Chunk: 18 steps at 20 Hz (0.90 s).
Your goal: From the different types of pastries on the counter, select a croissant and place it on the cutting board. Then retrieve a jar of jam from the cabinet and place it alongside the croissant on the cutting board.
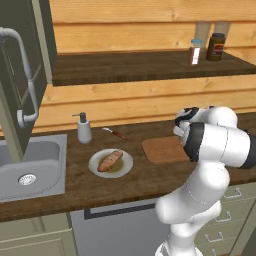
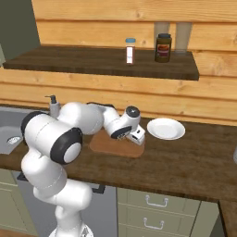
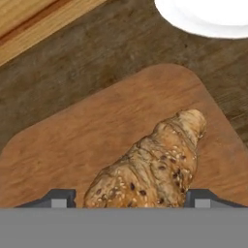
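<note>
From the left, the arm hid only the right end of the board [image 1: 160,150]. From the right, the gripper [image 2: 131,137] hung low over the board's right end. Through the hand view, the croissant [image 3: 155,164] lay on the board between parted fingertips [image 3: 59,197], slanting away.

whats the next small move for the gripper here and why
Probably lift the gripper straight up, clear of the croissant. In the hand view the croissant already lies on the cutting board, and the dark fingertips sit either side of its near end with gaps showing, so it looks let go. Rising first should avoid dragging it before going for the jam.
</note>
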Tool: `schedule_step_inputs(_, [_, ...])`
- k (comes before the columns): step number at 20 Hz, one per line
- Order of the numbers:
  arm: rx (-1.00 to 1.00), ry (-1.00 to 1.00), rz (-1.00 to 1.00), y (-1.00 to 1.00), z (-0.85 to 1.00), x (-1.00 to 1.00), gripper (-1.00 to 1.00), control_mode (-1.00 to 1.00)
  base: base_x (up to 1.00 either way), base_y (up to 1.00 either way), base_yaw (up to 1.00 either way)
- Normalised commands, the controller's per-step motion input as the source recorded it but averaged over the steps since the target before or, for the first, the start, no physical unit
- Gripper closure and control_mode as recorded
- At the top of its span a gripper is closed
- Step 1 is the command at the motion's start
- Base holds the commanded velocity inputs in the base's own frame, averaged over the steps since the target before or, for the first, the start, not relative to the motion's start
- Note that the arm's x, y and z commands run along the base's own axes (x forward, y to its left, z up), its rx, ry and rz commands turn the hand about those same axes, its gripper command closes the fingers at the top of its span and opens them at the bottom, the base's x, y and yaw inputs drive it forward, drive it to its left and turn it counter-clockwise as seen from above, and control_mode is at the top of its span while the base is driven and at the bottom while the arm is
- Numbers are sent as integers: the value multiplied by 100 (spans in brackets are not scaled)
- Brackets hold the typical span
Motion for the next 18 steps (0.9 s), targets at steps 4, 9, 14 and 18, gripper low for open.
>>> schedule_step_inputs(4, [0, 5, 2, 0, -27, 37, 100, -100, 0, 0, 0])
schedule_step_inputs(9, [0, 2, 0, -13, -6, 7, 100, -100, 0, 0, 0])
schedule_step_inputs(14, [0, 7, 0, -15, -15, -1, -100, -100, 0, 0, 0])
schedule_step_inputs(18, [0, 2, 0, 0, 0, 0, -100, -100, 0, 0, 0])
